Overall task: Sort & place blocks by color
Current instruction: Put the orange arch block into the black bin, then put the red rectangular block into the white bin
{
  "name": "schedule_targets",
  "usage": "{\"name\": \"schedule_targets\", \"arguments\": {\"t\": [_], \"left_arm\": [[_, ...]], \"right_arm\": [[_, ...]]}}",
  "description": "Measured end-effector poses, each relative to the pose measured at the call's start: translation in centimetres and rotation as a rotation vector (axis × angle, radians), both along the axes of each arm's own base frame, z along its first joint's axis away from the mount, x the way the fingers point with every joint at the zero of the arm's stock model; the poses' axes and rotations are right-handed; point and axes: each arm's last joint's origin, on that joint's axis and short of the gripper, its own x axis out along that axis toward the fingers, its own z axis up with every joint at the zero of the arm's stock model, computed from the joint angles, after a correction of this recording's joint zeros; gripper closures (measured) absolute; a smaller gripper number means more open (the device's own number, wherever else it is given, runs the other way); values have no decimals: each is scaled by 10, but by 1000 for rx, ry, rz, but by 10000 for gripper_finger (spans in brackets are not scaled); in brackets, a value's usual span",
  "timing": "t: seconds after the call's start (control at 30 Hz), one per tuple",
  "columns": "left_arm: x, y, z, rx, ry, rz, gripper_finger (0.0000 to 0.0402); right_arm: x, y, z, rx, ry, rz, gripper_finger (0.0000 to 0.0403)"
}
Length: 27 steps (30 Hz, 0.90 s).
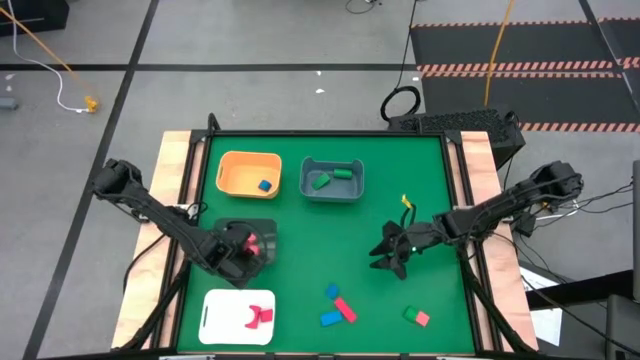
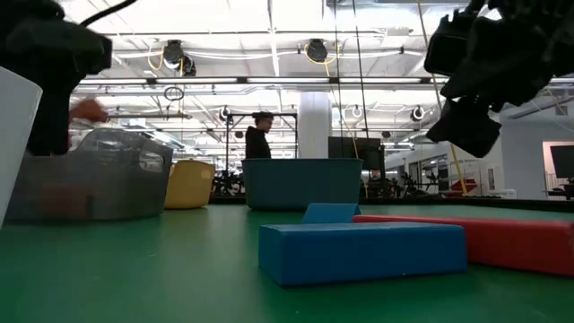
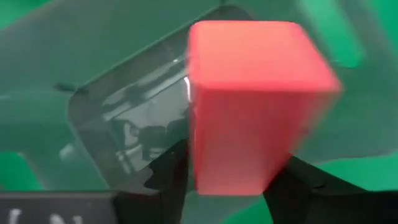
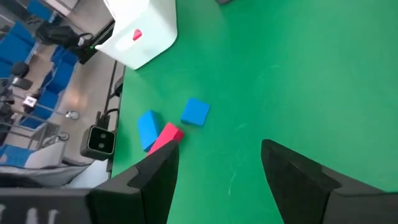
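Note:
My left gripper point(image 1: 243, 252) is at the table's left, above a clear bin point(image 3: 124, 118), shut on a red block point(image 3: 249, 99). The same block shows blurred above the bin's rim point(image 2: 87, 109) in the low view. My right gripper point(image 4: 217, 180) hovers open over bare green table, right of centre point(image 1: 395, 250), with nothing between its fingers. Two blue blocks point(image 1: 332, 292) point(image 1: 330, 319) and a red bar point(image 1: 345, 308) lie flat near the front edge. A green block point(image 1: 410, 314) and a red one point(image 1: 422, 319) lie further right. My left gripper pinches the red block between its two fingers, on two opposite sides at the end nearest them point(image 3: 236, 177). The fingers come from above, pointing steeply down. The block sticks out past the fingertips, lifted clear above the clear bin.
An orange bin point(image 1: 250, 172) holds a blue block, and a grey bin point(image 1: 332, 180) beside it holds green blocks, both at the far side. A white bin with red pieces lies at the front left. A small yellow thing point(image 1: 406, 203) sits near the right arm.

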Motion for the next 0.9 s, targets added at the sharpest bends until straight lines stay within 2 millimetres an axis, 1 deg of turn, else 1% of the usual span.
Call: {"name": "schedule_targets", "arguments": {"t": [0.07, 0.17, 0.27, 0.37, 0.5, 0.57, 0.67, 0.77, 0.83, 0.9], "left_arm": [[-3, 2, -5, 0, 16, 27, 201], [-5, 3, -8, 1, 23, 55, 182], [-4, 3, -7, -4, 16, 59, 178], [-1, 1, -2, -16, -1, 59, 177], [5, -3, 9, -27, -43, 46, 175], [9, -5, 17, -15, -78, 27, 175], [16, -7, 30, 21, -142, -1, 175], [21, -9, 41, 56, -202, -16, 175], [23, -9, 47, 80, -234, -20, 174], [26, -10, 51, 93, -266, -24, 174]], "right_arm": [[-2, 2, -2, -10, 3, -11, 184], [-4, 3, -4, -62, -8, -40, 184], [-3, 2, -3, -95, -28, -105, 184], [-2, 3, 0, -80, -60, -94, 184], [1, 3, 4, -50, -89, -75, 184], [4, 5, 11, -65, -111, -65, 186], [13, 10, 28, -138, -131, -18, 192], [17, 14, 40, -249, -107, 5, 196], [18, 14, 43, -314, -93, -8, 196], [17, 14, 43, -345, -83, -5, 197]]}}
